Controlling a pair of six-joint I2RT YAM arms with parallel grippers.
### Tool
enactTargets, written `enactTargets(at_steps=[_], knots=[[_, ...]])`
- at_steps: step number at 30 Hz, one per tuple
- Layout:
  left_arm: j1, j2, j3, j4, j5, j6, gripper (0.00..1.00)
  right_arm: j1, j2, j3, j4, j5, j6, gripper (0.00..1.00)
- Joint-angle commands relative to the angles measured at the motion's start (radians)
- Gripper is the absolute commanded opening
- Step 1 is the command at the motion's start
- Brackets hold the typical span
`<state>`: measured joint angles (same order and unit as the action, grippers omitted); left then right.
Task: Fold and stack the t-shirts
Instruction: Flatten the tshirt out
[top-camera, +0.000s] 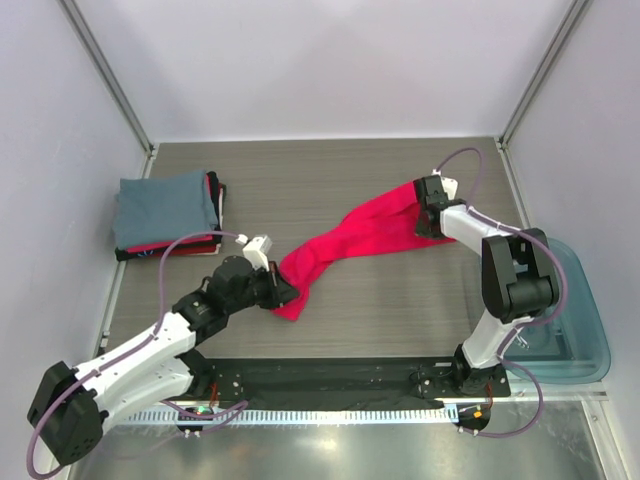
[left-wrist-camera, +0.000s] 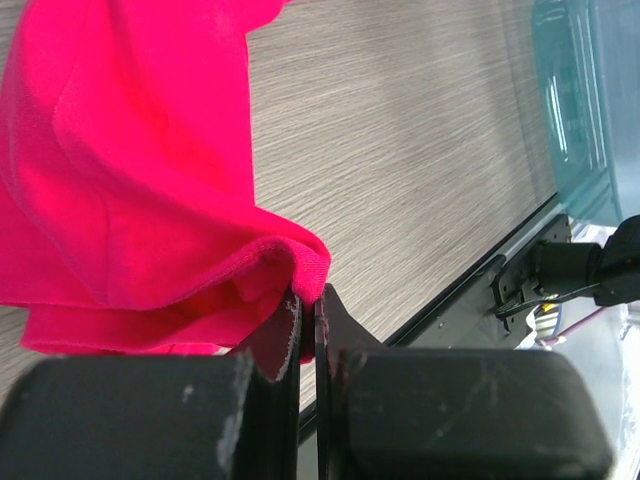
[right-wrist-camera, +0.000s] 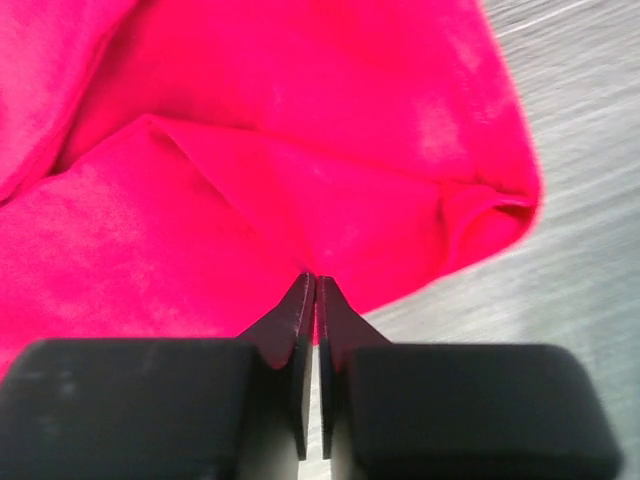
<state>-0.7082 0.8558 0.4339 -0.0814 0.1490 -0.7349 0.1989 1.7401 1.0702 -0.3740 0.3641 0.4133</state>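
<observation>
A bright red-pink t-shirt (top-camera: 362, 237) hangs stretched in a band between my two grippers over the middle of the table. My left gripper (top-camera: 281, 288) is shut on its lower left end; the left wrist view shows the cloth hem (left-wrist-camera: 290, 265) pinched between the jaws (left-wrist-camera: 308, 300). My right gripper (top-camera: 424, 208) is shut on its upper right end; the right wrist view shows the cloth (right-wrist-camera: 300, 170) clamped at the fingertips (right-wrist-camera: 316, 285). A stack of folded t-shirts (top-camera: 168, 211), slate blue-grey on top with red and dark ones below, lies at the far left.
A translucent teal plastic tub (top-camera: 578, 310) stands at the right edge of the table, also seen in the left wrist view (left-wrist-camera: 580, 100). A black base strip (top-camera: 330, 385) runs along the near edge. White walls close the back and sides.
</observation>
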Motion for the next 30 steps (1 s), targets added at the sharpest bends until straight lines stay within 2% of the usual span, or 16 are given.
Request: enactTargets(at_steps=[1, 3, 6, 11, 15, 17, 18, 19, 21, 22, 26, 30], knots=[[-0.016, 0.014, 0.039, 0.006, -0.011, 0.026, 0.00, 0.000, -0.128, 0.001, 0.009, 0.062, -0.002, 0.07], [-0.030, 0.023, 0.043, 0.006, -0.011, 0.034, 0.00, -0.009, -0.160, -0.013, 0.010, 0.065, -0.002, 0.02], [-0.089, 0.046, 0.057, -0.007, -0.053, 0.045, 0.00, -0.033, -0.209, -0.035, 0.018, 0.053, 0.005, 0.01], [-0.302, 0.051, 0.089, -0.107, -0.247, 0.075, 0.00, -0.073, -0.319, -0.090, 0.056, 0.050, 0.035, 0.01], [-0.362, 0.051, 0.091, -0.126, -0.221, 0.084, 0.00, -0.122, -0.392, -0.156, 0.096, 0.000, 0.061, 0.01], [-0.398, 0.048, 0.097, -0.124, -0.218, 0.106, 0.16, -0.150, -0.409, -0.171, 0.116, -0.037, 0.073, 0.01], [-0.407, 0.049, 0.103, -0.139, -0.232, 0.107, 0.27, -0.156, -0.421, -0.185, 0.119, -0.043, 0.081, 0.01], [-0.410, 0.048, 0.109, -0.153, -0.241, 0.106, 0.47, -0.161, -0.425, -0.193, 0.127, -0.050, 0.081, 0.01], [-0.410, 0.042, 0.127, -0.197, -0.334, 0.069, 0.65, -0.167, -0.436, -0.208, 0.141, -0.054, 0.094, 0.01], [-0.410, 0.034, 0.135, -0.214, -0.373, 0.059, 0.82, -0.170, -0.445, -0.214, 0.148, -0.057, 0.096, 0.01], [-0.404, 0.000, 0.193, -0.305, -0.534, -0.024, 0.97, -0.185, -0.473, -0.233, 0.164, -0.032, 0.139, 0.01], [-0.343, -0.067, 0.220, -0.400, -0.614, -0.081, 0.99, -0.280, -0.554, -0.311, 0.176, 0.032, 0.232, 0.01]])
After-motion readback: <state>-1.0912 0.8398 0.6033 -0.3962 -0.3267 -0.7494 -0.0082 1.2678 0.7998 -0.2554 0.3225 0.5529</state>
